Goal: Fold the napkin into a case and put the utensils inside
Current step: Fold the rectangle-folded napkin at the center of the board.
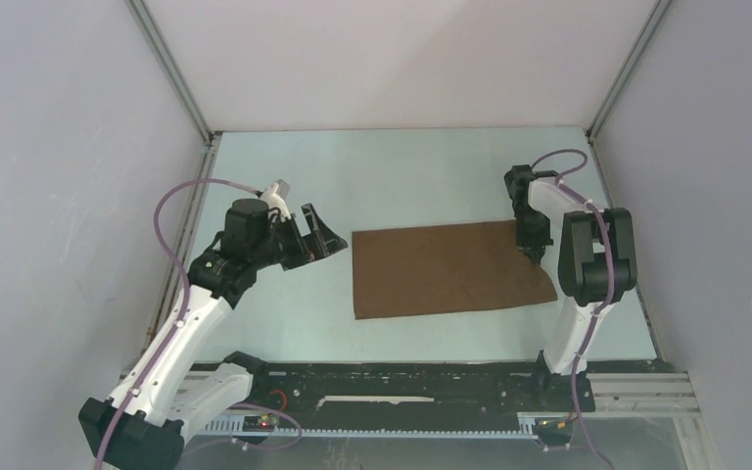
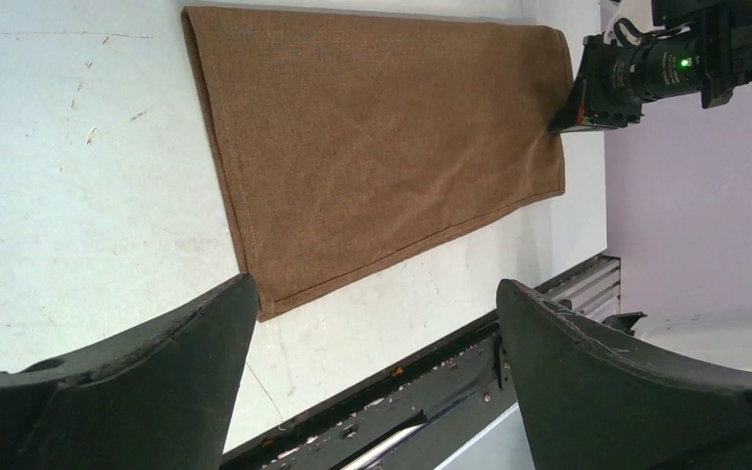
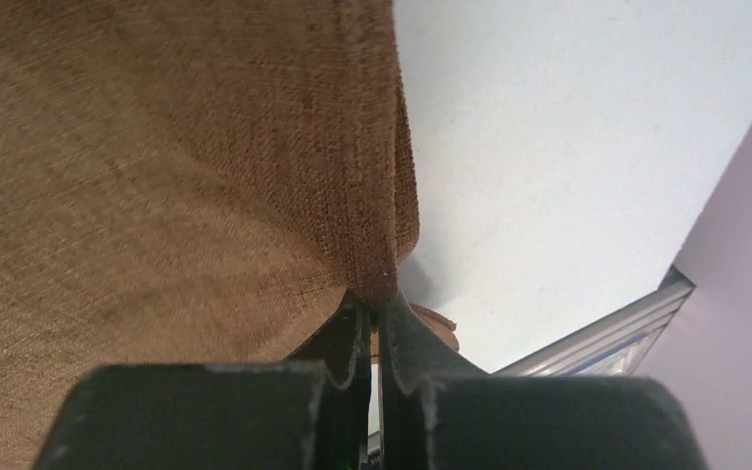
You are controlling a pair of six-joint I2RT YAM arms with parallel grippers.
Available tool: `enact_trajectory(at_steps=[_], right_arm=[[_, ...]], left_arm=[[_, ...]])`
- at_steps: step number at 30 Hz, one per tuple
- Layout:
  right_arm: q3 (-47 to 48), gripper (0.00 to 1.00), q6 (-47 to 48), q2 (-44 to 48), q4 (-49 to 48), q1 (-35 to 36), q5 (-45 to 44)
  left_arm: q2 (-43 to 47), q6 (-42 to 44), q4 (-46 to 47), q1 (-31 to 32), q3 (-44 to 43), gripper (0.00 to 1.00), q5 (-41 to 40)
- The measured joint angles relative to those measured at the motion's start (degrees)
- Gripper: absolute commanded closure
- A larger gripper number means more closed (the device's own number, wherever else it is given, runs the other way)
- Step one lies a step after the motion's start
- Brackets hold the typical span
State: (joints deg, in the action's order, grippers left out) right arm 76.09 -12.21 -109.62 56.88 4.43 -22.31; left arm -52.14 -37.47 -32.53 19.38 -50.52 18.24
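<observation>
Top external view has the napkin (image 1: pixel 446 269) lying flat on the table (image 1: pixel 421 171) between my two arms. It is a brown rectangle whose long axis runs left to right across me, only slightly tilted. My right gripper (image 1: pixel 532 253) stands nose-down on the right short edge. From the right wrist camera, my fingers (image 3: pixel 352 338) are pressed together with a pucker of cloth pinched at their tips, and the fabric bunches away from the pinch. I judge I hold this edge so I can carry it over for a fold.

My left gripper (image 2: pixel 374 290) hangs off the napkin's left end, above bare table, and is aimed along the length of the cloth. Its fingers are spread wide with nothing between them. I take it to be placed there to catch or pin the left side when the fold comes across.

None of the utensils show in any view. By my reckoning the case is not yet made, and loading it is some way off.
</observation>
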Motion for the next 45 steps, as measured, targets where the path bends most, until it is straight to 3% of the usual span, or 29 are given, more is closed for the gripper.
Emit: enact_trajectory(at_steps=[8, 14, 20, 29, 45], right_arm=[[0.5, 1.0, -0.15, 0.42, 2.16, 12.39, -0.59], [7.74, 1.0, -1.22, -0.5, 1.99, 25.81, 11.65], [17.09, 1.0, -3.28, -7.3, -3.32, 33.48, 25.49], [19.56, 1.0, -5.33, -14.69, -8.11, 35.06, 41.07], [23.8, 1.0, -8.28, -19.12, -12.2, 36.0, 51.08]], left_arm=[[2.36, -0.02, -0.11, 0.0, 0.17, 0.0, -0.24], [2.89, -0.22, 0.31, 0.0, 0.92, 0.0, -0.39], [3.19, -1.07, 0.24, 0.0, 1.49, 0.0, -0.48], [5.33, -1.29, -0.24, 0.0, 1.49, 0.0, -1.6], [5.64, -1.57, -0.66, 0.0, 2.01, 0.0, -1.99]])
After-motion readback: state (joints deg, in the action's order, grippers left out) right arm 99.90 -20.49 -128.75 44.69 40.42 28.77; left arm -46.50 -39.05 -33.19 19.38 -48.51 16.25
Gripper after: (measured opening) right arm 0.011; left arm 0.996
